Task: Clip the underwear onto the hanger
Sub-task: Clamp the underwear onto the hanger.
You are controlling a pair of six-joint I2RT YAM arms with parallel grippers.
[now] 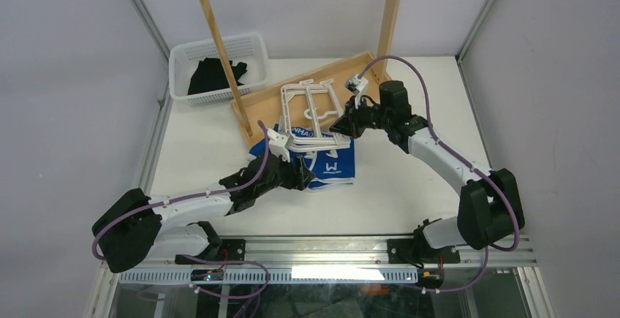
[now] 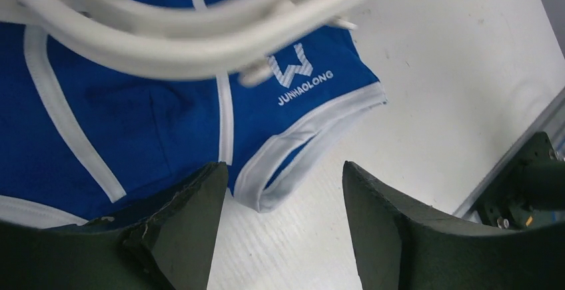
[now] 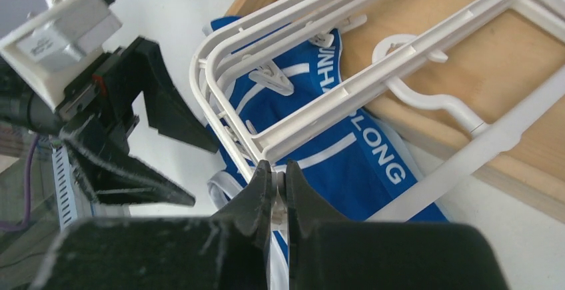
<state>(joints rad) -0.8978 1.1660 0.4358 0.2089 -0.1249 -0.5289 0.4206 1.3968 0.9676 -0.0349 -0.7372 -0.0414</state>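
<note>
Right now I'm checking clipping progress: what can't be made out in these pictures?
Whether any clip bites the underwear: too small in top view; hanger blurred in left wrist view.
The waistband lettering: partly under hanger bars, right wrist view.
The right hand's hold on the hanger: behind its own fingers, right wrist view.

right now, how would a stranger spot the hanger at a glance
Find the tall wooden rack at the back. Across its base board and the bright blue briefs lies the white plastic rectangular hanger. Unlike the white mesh basket nearby, it is a flat open frame with crossbars and small clips.
</note>
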